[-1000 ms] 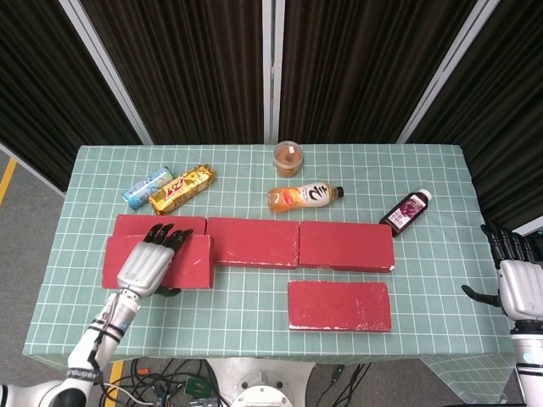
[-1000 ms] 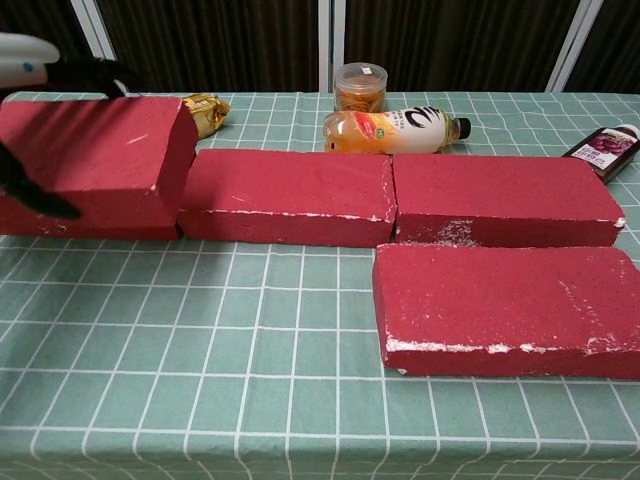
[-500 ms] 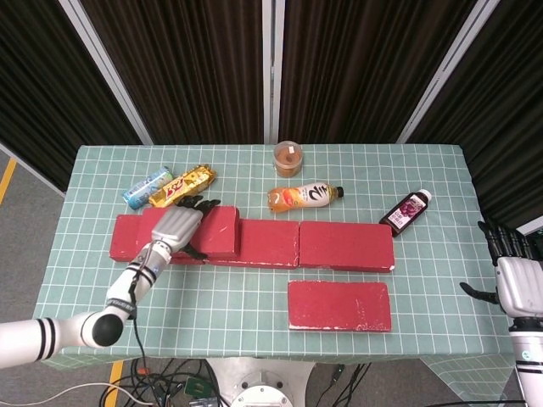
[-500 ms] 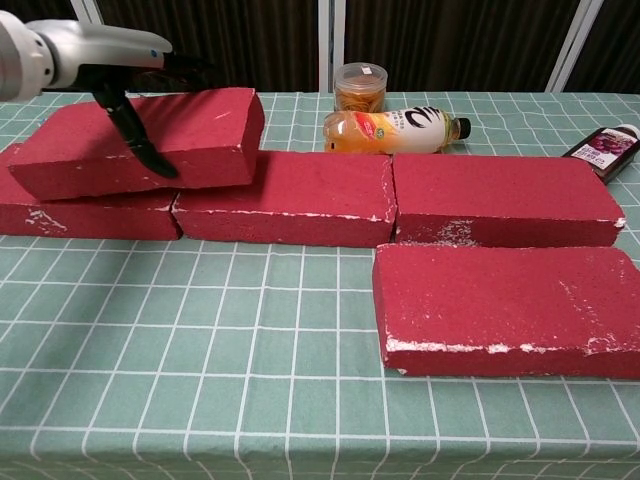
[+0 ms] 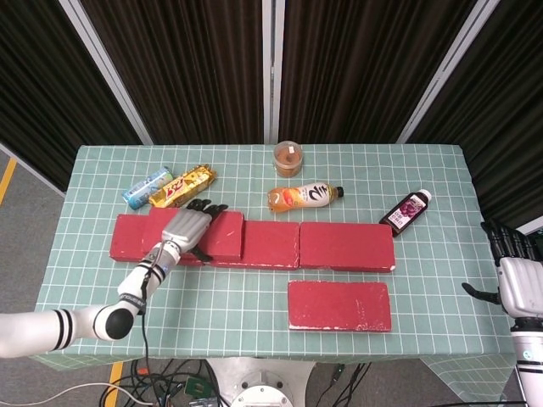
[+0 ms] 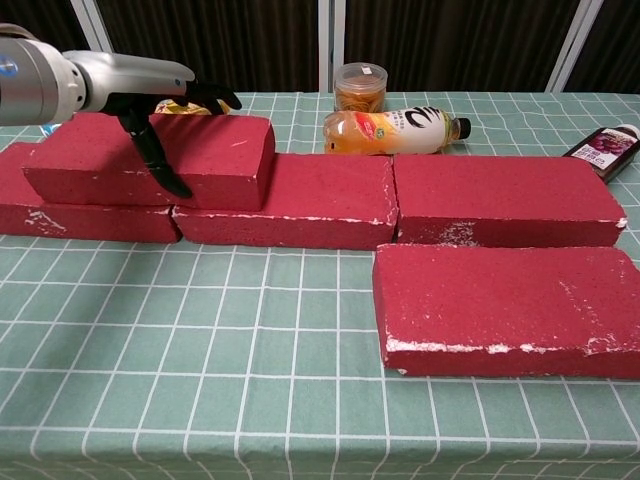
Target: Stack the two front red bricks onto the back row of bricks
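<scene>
- Settling now: left hand [image 5: 188,229] has carried the first front brick [image 6: 150,160] from frame left onto the back row [image 6: 400,200], straddling its left and middle bricks; fingers still clasp it
- second front brick [image 5: 339,305] remains lower right, unstacked
- right hand [image 5: 517,284] idle at right edge, fingers spread, empty

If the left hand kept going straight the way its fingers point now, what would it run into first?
Probably the orange drink bottle. The left hand, holding the stacked brick, points toward the table's back right; depth is unclear, so it might pass above the bottle.
</scene>
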You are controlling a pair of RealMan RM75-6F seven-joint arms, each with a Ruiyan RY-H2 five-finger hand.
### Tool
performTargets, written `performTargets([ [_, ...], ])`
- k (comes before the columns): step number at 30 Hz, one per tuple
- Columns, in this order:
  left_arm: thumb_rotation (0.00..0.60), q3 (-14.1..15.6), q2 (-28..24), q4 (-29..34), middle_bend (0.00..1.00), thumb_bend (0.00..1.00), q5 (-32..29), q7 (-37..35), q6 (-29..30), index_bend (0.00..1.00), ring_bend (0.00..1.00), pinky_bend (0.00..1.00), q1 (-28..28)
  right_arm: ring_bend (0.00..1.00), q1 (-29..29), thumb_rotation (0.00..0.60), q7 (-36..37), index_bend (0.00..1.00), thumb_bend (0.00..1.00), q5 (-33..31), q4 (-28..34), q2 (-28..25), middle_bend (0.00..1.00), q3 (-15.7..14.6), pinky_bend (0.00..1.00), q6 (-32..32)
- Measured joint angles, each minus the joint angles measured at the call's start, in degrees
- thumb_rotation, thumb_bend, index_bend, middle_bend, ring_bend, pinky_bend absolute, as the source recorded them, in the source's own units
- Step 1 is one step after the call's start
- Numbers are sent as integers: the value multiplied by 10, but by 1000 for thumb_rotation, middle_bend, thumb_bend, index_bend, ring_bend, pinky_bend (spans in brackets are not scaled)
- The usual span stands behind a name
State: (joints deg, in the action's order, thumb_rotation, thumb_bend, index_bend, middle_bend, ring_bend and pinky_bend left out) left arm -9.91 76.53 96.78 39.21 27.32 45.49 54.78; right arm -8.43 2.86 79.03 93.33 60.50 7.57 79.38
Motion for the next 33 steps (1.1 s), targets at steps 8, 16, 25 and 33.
performTargets([
  [8, 600, 7, -13, 23, 305, 119, 17, -14, 12, 64, 0, 0, 4, 0, 0, 600, -2, 0, 0, -1, 1, 0, 0, 0, 0, 0],
  [16, 600, 19, -2, 13, 305, 119, 11, -10, 20, 64, 0, 0, 13, 0, 0, 600, -1, 0, 0, -3, -1, 1, 0, 0, 0, -1],
  [25, 600, 29, 6, 7, 293, 119, 2, -6, 26, 64, 0, 0, 21, 0, 1, 600, 3, 0, 0, -5, -7, 4, 0, -1, 0, -4],
  [33, 600, 29, 3, 15, 292, 119, -8, -3, 38, 64, 0, 0, 26, 0, 1, 600, 3, 0, 0, -7, -7, 4, 0, 0, 0, -3],
])
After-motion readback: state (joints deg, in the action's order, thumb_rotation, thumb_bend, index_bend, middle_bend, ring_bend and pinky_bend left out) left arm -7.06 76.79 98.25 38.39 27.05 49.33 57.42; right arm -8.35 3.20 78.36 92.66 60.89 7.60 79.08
